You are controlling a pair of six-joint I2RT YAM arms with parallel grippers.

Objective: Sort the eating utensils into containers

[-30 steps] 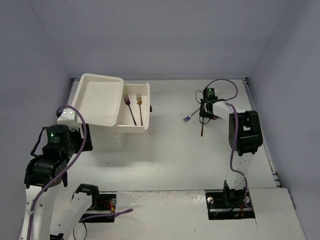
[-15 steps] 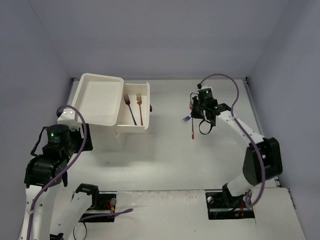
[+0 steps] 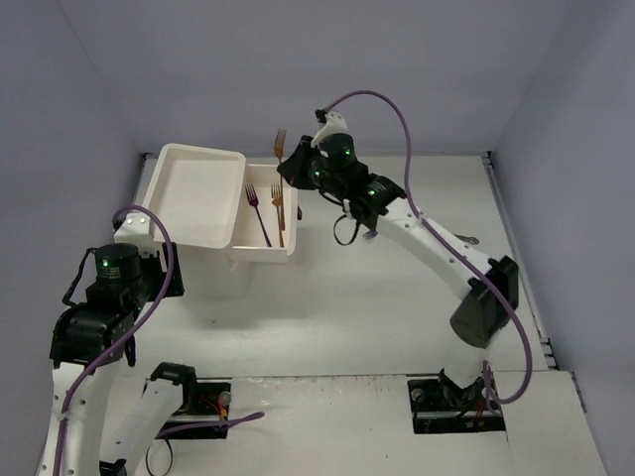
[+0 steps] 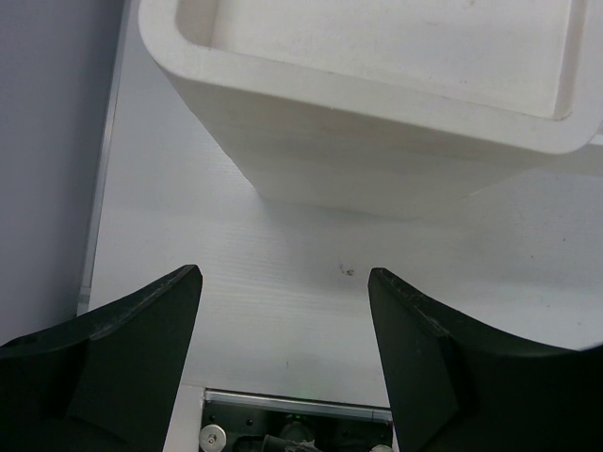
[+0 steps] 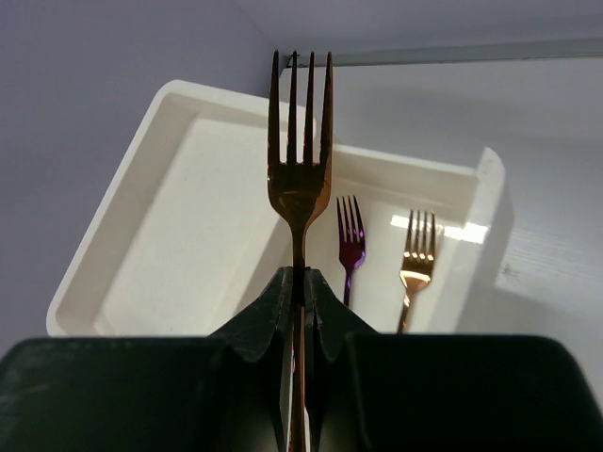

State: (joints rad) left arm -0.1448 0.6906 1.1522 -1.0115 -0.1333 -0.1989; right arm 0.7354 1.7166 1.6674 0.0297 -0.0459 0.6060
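Currently the right jaws clench a gold fork (image 5: pixel 300 179), tines up, at the far end of the open drawer (image 5: pixel 490 179), where a purple fork (image 5: pixel 350 247) and a second gold fork (image 5: pixel 415 254) lie. Delivery seems in hand: next, lower it and release it beside them. The left jaws hang spread and empty over the table (image 4: pixel 283 273), near the drawer unit's top. The held handle's end is hidden, and other utensils can be made out on the table.

White drawer unit (image 3: pixel 210 270) on white table (image 3: pixel 377 297)

two forks (image 3: pixel 279 216) laid in open drawer (image 3: pixel 266 256) | unit's recessed top just beside | third fork (image 5: pixel 299 184) held above them by right gripper (image 5: pixel 297 282)
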